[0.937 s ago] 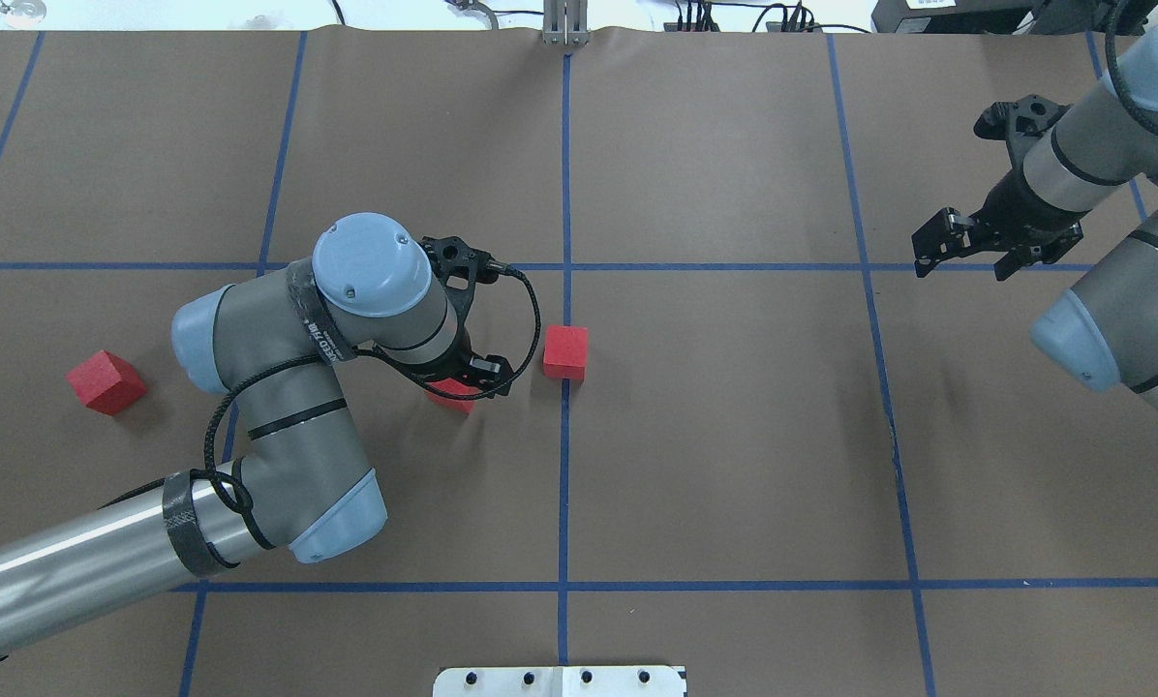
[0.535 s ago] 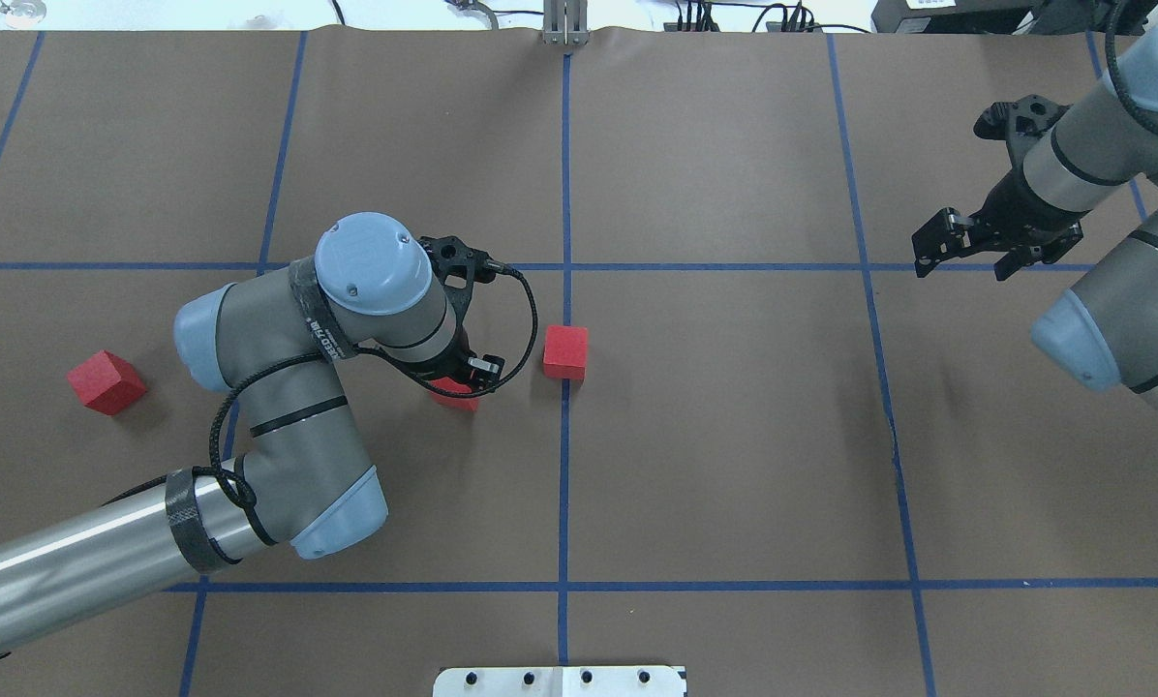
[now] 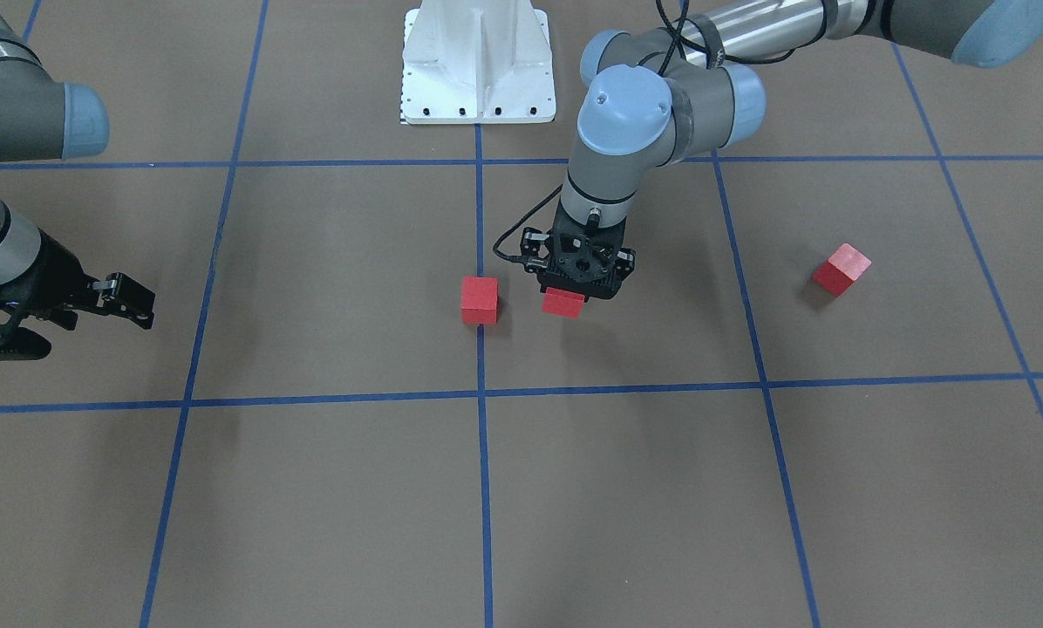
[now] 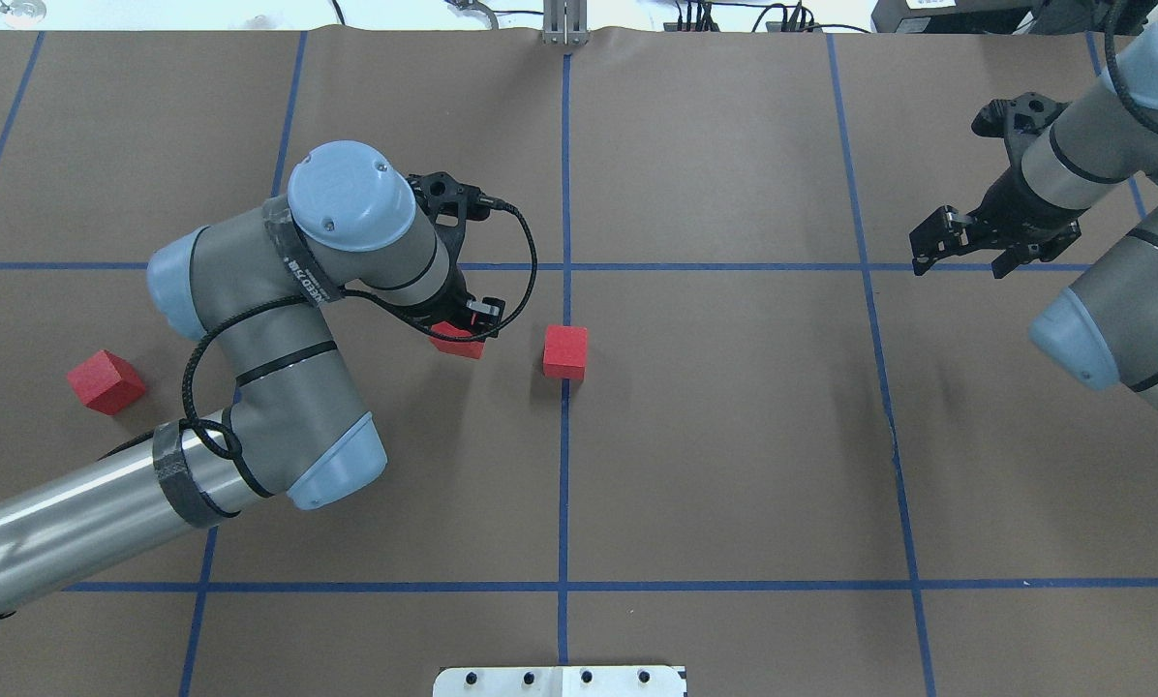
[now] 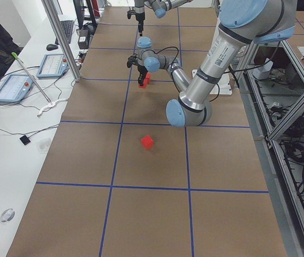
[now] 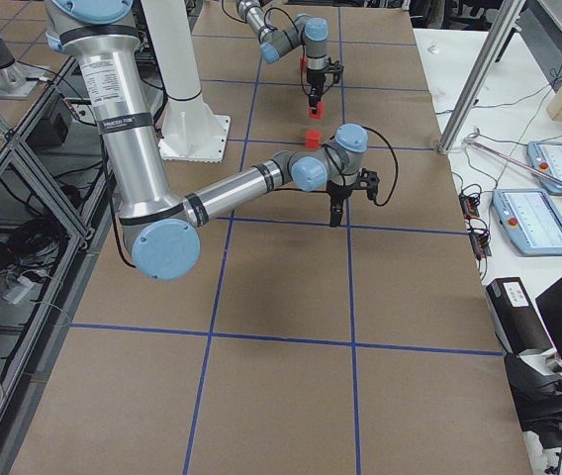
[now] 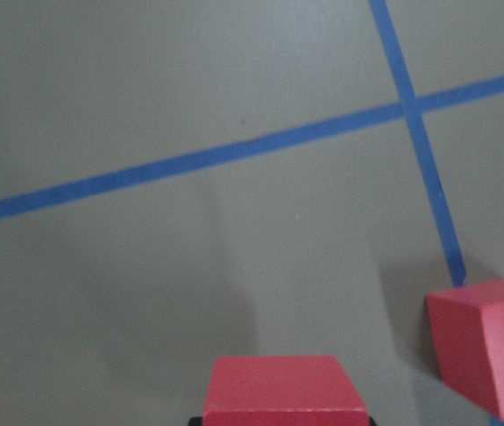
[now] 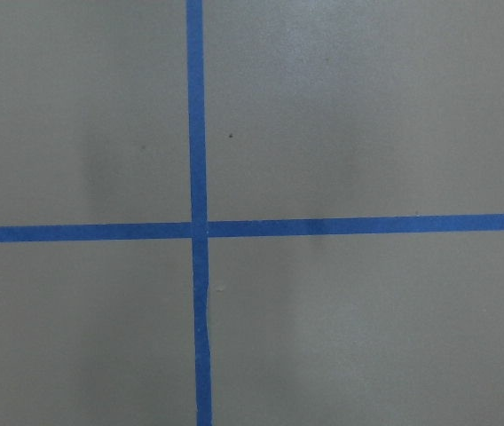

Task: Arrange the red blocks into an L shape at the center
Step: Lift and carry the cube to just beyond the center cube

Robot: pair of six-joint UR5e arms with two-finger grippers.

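Red block [image 4: 459, 345] hangs pinched in my left gripper [image 4: 461, 332] just beside the second block [image 4: 565, 350] on the center line [image 4: 563, 465], third block [image 4: 105, 381] well apart; coming in low I could knock the second one crooked.

Three red blocks [image 4: 566, 347] are on view: the gripped block [image 4: 458, 341], the centre-line block [image 4: 565, 354] just at its three o'clock, and the far block [image 4: 105, 381] well out at its nine o'clock; two UR5e arms, the left arm [image 4: 289, 407] and the right arm [image 4: 1116, 315]; two two-finger grippers, the left gripper [image 4: 465, 329] and the right gripper [image 4: 966, 259]; one white base plate [image 4: 560, 681] at the table's six o'clock; two crosswise tape lines [image 4: 734, 266] and five lengthwise tape lines [image 4: 563, 465] in the overhead view; two teach pendants [image 5: 13, 88] on one side bench [image 5: 13, 144].
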